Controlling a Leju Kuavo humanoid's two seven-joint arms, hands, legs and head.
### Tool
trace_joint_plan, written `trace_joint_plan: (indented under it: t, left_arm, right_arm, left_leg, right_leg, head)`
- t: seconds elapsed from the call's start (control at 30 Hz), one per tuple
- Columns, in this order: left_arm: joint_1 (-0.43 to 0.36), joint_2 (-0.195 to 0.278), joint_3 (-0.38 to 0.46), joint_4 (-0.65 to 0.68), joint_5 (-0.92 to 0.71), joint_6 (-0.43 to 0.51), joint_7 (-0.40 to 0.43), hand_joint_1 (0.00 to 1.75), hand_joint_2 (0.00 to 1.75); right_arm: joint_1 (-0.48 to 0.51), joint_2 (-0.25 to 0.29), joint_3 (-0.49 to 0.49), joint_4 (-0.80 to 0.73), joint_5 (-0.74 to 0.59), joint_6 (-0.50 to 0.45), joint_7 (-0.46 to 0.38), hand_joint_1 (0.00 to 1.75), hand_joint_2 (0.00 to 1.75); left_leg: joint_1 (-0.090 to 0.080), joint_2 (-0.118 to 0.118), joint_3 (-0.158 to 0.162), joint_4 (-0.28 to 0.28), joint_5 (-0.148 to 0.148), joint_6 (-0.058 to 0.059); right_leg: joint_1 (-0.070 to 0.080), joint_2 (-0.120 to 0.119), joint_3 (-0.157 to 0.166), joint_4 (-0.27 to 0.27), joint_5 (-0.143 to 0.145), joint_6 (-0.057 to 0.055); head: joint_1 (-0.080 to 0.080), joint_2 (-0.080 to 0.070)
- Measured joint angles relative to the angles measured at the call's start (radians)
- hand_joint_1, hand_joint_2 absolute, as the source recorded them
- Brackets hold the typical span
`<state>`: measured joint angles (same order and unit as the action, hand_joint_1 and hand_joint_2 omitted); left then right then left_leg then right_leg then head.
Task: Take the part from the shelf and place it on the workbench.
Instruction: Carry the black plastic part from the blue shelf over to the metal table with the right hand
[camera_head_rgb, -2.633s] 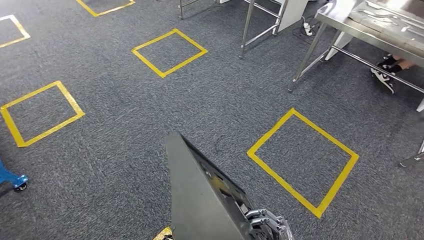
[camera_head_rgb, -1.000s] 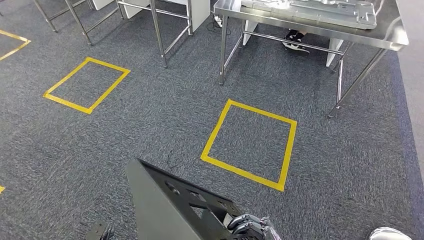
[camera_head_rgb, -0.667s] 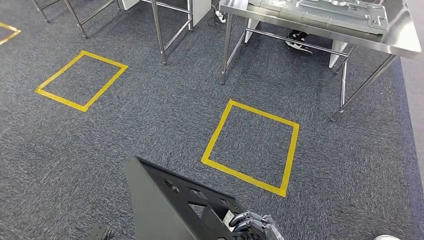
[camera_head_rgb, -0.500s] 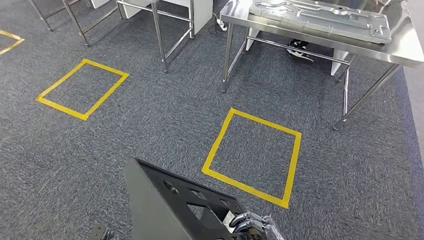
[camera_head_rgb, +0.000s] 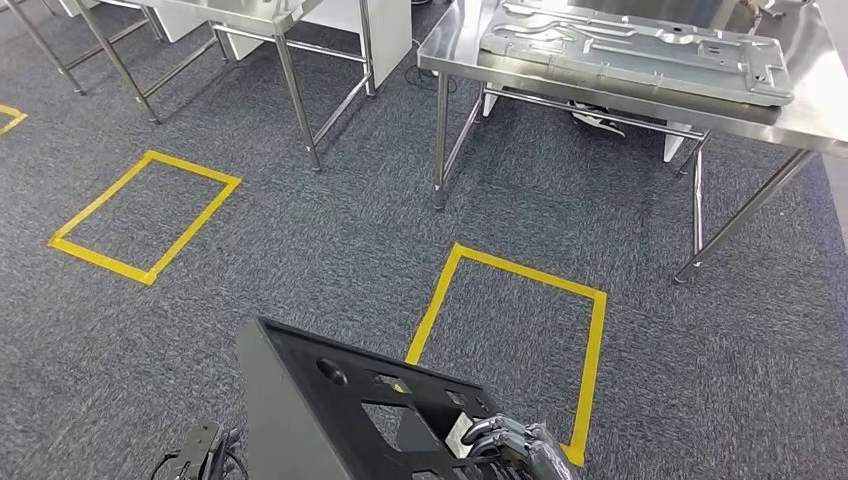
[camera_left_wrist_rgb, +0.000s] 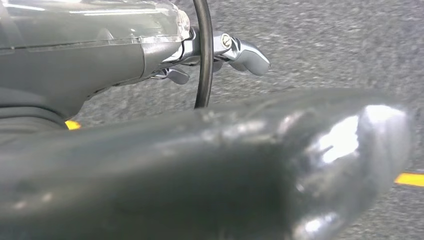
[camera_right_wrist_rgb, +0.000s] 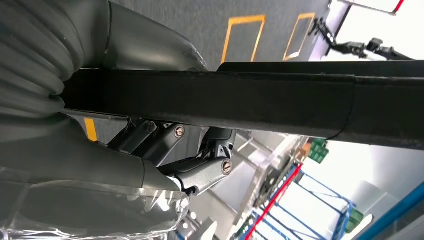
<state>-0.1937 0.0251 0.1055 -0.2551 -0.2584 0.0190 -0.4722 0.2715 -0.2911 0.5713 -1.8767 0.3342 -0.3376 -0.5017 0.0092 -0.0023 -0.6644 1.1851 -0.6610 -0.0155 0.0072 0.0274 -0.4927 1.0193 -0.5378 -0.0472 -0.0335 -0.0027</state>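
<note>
left of the yellow square (camera_head_rgb: 510, 335) taped on the carpet, the black panel (camera_head_rgb: 330, 420) sits tilted, low in the head view. the left hand (camera_left_wrist_rgb: 220, 47) shows blurred, grip impossible to tell. the right hand (camera_head_rgb: 515, 448) curls its fingers over the panel's edge. beyond the square stands the workbench (camera_head_rgb: 455, 45), carrying a metal plate (camera_head_rgb: 640, 50).

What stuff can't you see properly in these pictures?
- Black part: its lower end is cut off by the bottom edge of the head view.
- Left hand: in the left wrist view a blurred grey shape covers most of it, so its grip is unclear.
- Right hand: partly cut by the head view's bottom edge.
- Person's shoe: the workbench hides the rest of the person.
</note>
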Motion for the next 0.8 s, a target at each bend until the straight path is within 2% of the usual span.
trace_joint_plan:
  t: [0.07, 0.1, 0.13, 0.2, 0.23, 0.27, 0.3, 0.33, 0.37, 0.4, 0.43, 0.47, 0.5, 0.53, 0.57, 0.6, 0.63, 0.7, 0.73, 0.8]
  left_arm:
    - [0.006, 0.000, 0.007, 0.000, -0.003, -0.001, -0.002, 0.00, 0.00]
    - [0.009, 0.000, 0.011, 0.000, -0.004, -0.002, -0.002, 0.00, 0.00]
    - [0.008, -0.001, 0.013, -0.001, -0.005, -0.002, -0.004, 0.00, 0.00]
    - [-0.003, -0.004, 0.016, -0.002, -0.008, -0.002, -0.007, 0.00, 0.00]
    - [-0.009, -0.006, 0.018, -0.002, -0.010, -0.003, -0.009, 0.00, 0.00]
    - [-0.012, -0.007, 0.021, -0.002, -0.013, -0.004, -0.011, 0.00, 0.00]
    - [-0.011, -0.007, 0.025, -0.002, -0.017, -0.006, -0.013, 0.00, 0.00]
    - [-0.010, -0.007, 0.030, -0.002, -0.021, -0.008, -0.015, 0.00, 0.00]
    - [-0.008, -0.007, 0.034, -0.002, -0.024, -0.010, -0.016, 0.00, 0.00]
    - [-0.007, -0.007, 0.038, -0.002, -0.026, -0.012, -0.017, 0.00, 0.00]
    - [-0.007, -0.008, 0.041, -0.002, -0.027, -0.014, -0.018, 0.00, 0.00]
    - [-0.006, -0.009, 0.042, -0.002, -0.027, -0.015, -0.019, 0.00, 0.00]
    - [-0.005, -0.010, 0.043, -0.002, -0.027, -0.015, -0.020, 0.00, 0.00]
    - [-0.004, -0.011, 0.044, -0.002, -0.028, -0.015, -0.021, 0.00, 0.00]
    - [-0.003, -0.012, 0.045, -0.002, -0.028, -0.016, -0.022, 0.00, 0.00]
    - [-0.001, -0.013, 0.047, -0.002, -0.027, -0.016, -0.023, 0.00, 0.00]
    - [0.000, -0.014, 0.048, -0.002, -0.027, -0.016, -0.024, 0.00, 0.00]
    - [0.001, -0.014, 0.049, -0.002, -0.027, -0.016, -0.026, 0.00, 0.00]
    - [0.000, -0.015, 0.049, -0.002, -0.027, -0.016, -0.026, 0.00, 0.00]
    - [-0.001, -0.015, 0.050, -0.002, -0.027, -0.016, -0.026, 0.00, 0.00]
  right_arm:
    - [0.003, 0.000, -0.007, -0.001, 0.005, -0.005, 0.002, 1.75, 1.75]
    - [0.005, 0.000, -0.010, -0.003, 0.008, -0.006, 0.003, 1.75, 1.75]
    - [0.005, 0.000, -0.013, -0.006, 0.010, -0.007, 0.004, 1.75, 1.75]
    - [0.006, 0.000, -0.020, -0.013, 0.015, -0.009, 0.005, 1.75, 1.75]
    - [0.007, 0.000, -0.025, -0.016, 0.014, -0.009, 0.004, 1.75, 1.75]
    - [0.007, 0.002, -0.029, -0.019, 0.010, -0.006, 0.002, 1.75, 1.75]
    - [0.007, 0.003, -0.034, -0.020, 0.005, -0.001, 0.001, 1.75, 1.75]
    - [0.008, 0.004, -0.037, -0.021, -0.002, 0.005, 0.000, 1.75, 1.75]
    - [0.008, 0.005, -0.040, -0.021, -0.007, 0.010, -0.001, 1.75, 1.75]
    - [0.008, 0.006, -0.042, -0.021, -0.010, 0.013, -0.001, 1.75, 1.75]
    - [0.009, 0.006, -0.045, -0.021, -0.012, 0.014, -0.001, 1.75, 1.75]
    - [0.009, 0.006, -0.047, -0.021, -0.013, 0.014, -0.001, 1.75, 1.75]
    - [0.009, 0.006, -0.050, -0.022, -0.014, 0.014, -0.001, 1.75, 1.75]
    - [0.009, 0.006, -0.051, -0.023, -0.014, 0.014, -0.001, 1.75, 1.75]
    - [0.008, 0.006, -0.053, -0.024, -0.014, 0.014, -0.002, 1.75, 1.75]
    - [0.008, 0.007, -0.054, -0.026, -0.014, 0.014, -0.002, 1.75, 1.75]
    - [0.009, 0.008, -0.055, -0.028, -0.014, 0.014, -0.002, 1.75, 1.75]
    - [0.011, 0.008, -0.056, -0.032, -0.014, 0.014, -0.003, 1.75, 1.75]
    - [0.011, 0.008, -0.057, -0.034, -0.014, 0.014, -0.003, 1.75, 1.75]
    - [0.010, 0.007, -0.057, -0.035, -0.014, 0.014, -0.003, 1.75, 1.75]
  left_leg:
    - [-0.009, -0.002, -0.020, -0.083, 0.174, 0.014]
    - [-0.012, -0.004, -0.019, -0.105, 0.232, 0.021]
    - [-0.013, -0.005, -0.012, -0.113, 0.246, 0.027]
    - [-0.008, -0.006, 0.014, -0.127, 0.243, 0.039]
    - [-0.005, -0.004, 0.028, -0.137, 0.240, 0.044]
    - [-0.003, -0.003, 0.043, -0.147, 0.236, 0.047]
    - [-0.003, 0.000, 0.056, -0.155, 0.229, 0.050]
    - [-0.002, 0.005, 0.068, -0.159, 0.221, 0.051]
    - [-0.002, 0.008, 0.080, -0.161, 0.211, 0.051]
    - [-0.002, 0.013, 0.092, -0.162, 0.201, 0.051]
    - [-0.001, 0.019, 0.106, -0.162, 0.190, 0.050]
    - [-0.001, 0.025, 0.121, -0.162, 0.178, 0.048]
    - [-0.001, 0.033, 0.134, -0.164, 0.168, 0.045]
    - [-0.001, 0.040, 0.149, -0.164, 0.158, 0.041]
    - [-0.002, 0.047, 0.160, -0.166, 0.149, 0.034]
    - [-0.003, 0.055, 0.170, -0.168, 0.142, 0.027]
    - [-0.004, 0.062, 0.178, -0.164, 0.144, 0.018]
    - [-0.004, 0.069, 0.189, -0.150, 0.142, 0.001]
    - [-0.002, 0.059, 0.187, -0.131, 0.130, -0.007]
    - [0.002, 0.031, 0.158, -0.060, 0.065, -0.014]
  right_leg:
    - [0.003, 0.006, 0.031, 0.002, -0.037, 0.008]
    - [0.004, 0.009, 0.045, 0.004, -0.049, 0.013]
    - [0.006, 0.011, 0.055, 0.009, -0.053, 0.019]
    - [0.006, 0.005, 0.045, 0.051, -0.033, 0.030]
    - [0.005, -0.001, 0.020, 0.094, -0.021, 0.036]
    - [0.002, -0.007, -0.013, 0.147, -0.022, 0.043]
    - [-0.002, -0.013, -0.051, 0.197, -0.038, 0.049]
    - [-0.007, -0.017, -0.087, 0.236, -0.070, 0.055]
    - [-0.013, -0.019, -0.117, 0.257, -0.104, 0.059]
    - [-0.017, -0.021, -0.137, 0.257, -0.125, 0.061]
    - [-0.020, -0.024, -0.145, 0.232, -0.120, 0.063]
    - [-0.021, -0.031, -0.141, 0.185, -0.086, 0.062]
    - [-0.020, -0.046, -0.128, 0.123, -0.030, 0.058]
    - [-0.017, -0.064, -0.119, 0.074, 0.011, 0.054]
    - [-0.013, -0.079, -0.113, 0.042, 0.031, 0.048]
    - [-0.008, -0.088, -0.112, 0.026, 0.036, 0.041]
    - [-0.006, -0.082, -0.112, 0.024, 0.028, 0.034]
    - [-0.009, -0.055, -0.097, 0.007, 0.053, 0.020]
    - [-0.011, -0.043, -0.089, 0.001, 0.065, 0.014]
    - [-0.013, -0.026, -0.083, -0.002, 0.073, 0.010]
  head:
    - [0.000, 0.000]
    - [0.000, 0.000]
    - [0.000, 0.000]
    - [0.000, 0.000]
    - [0.000, 0.000]
    - [0.000, 0.000]
    - [0.000, 0.000]
    - [0.000, 0.000]
    - [0.000, 0.000]
    - [0.000, 0.000]
    - [0.000, 0.000]
    - [0.000, 0.000]
    - [0.000, 0.000]
    - [0.000, 0.000]
    - [0.001, 0.000]
    - [0.002, 0.000]
    - [0.002, 0.000]
    - [0.002, 0.000]
    - [0.002, 0.000]
    - [0.002, 0.000]
